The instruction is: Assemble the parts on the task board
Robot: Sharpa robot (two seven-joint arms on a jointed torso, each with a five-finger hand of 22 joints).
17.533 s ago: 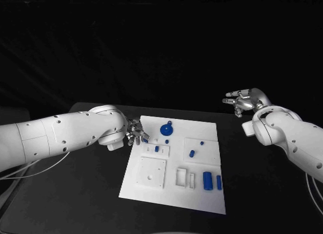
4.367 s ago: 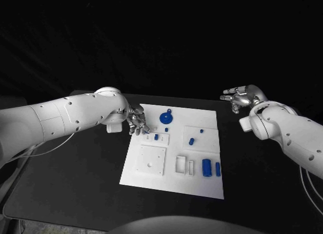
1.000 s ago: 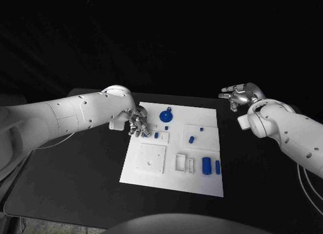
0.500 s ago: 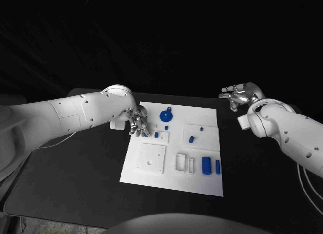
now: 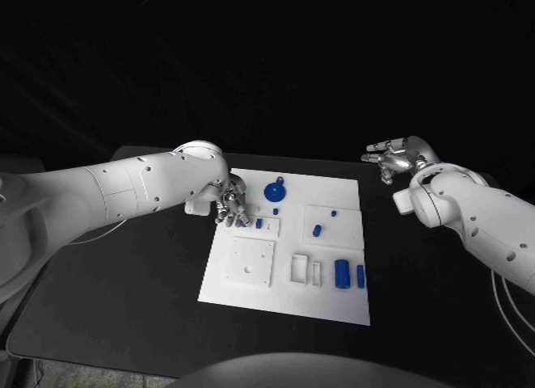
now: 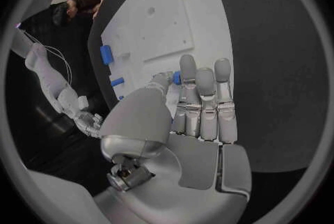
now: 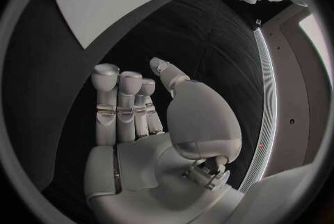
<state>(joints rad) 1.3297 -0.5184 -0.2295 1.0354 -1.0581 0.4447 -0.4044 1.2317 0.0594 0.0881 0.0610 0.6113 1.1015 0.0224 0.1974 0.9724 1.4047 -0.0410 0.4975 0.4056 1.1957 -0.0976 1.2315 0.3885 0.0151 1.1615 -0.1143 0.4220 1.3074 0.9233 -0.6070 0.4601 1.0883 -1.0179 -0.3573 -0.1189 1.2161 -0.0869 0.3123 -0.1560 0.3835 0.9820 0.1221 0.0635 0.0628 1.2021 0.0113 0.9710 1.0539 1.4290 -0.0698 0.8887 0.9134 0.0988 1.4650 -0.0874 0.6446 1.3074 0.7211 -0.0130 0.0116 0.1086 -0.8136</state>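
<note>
Left wrist view, left hand (image 6: 191, 118) pinching small blue part (image 6: 177, 77), over task board (image 6: 202, 6).

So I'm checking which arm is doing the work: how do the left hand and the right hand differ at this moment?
The left hand is over the left edge of the white board, its fingertips by a small blue part; the right hand hangs beyond the board's far right corner, over black table. The left hand may be pinching that part, though that is unclear; the right hand holds nothing, fingers apart. Both are silver hands on white arms.
</note>
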